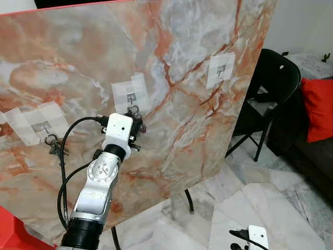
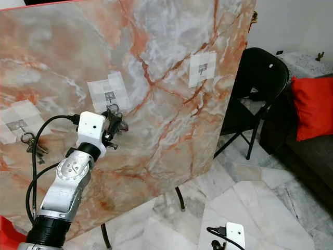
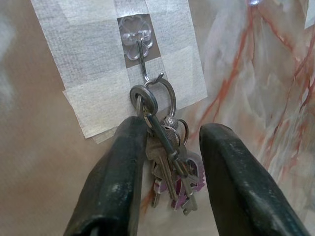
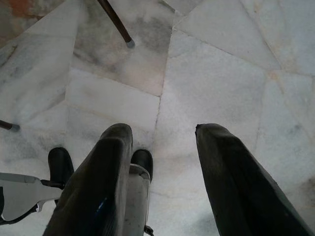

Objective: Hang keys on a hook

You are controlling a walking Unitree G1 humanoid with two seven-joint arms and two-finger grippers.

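A bunch of keys hangs by its ring on the middle wire hook, which is taped to an upright marble board. My left gripper is raised to the board just below that hook and stands open. Its fingers straddle the hanging keys, and one finger touches them. In the eye views the same gripper sits under the hook's tape patch. My right gripper hangs low over the floor, open and empty.
Another key bunch hangs on the left hook. The right hook is bare. A black folding chair and a red cushion stand right of the board. The board's thin legs rest on marble floor tiles.
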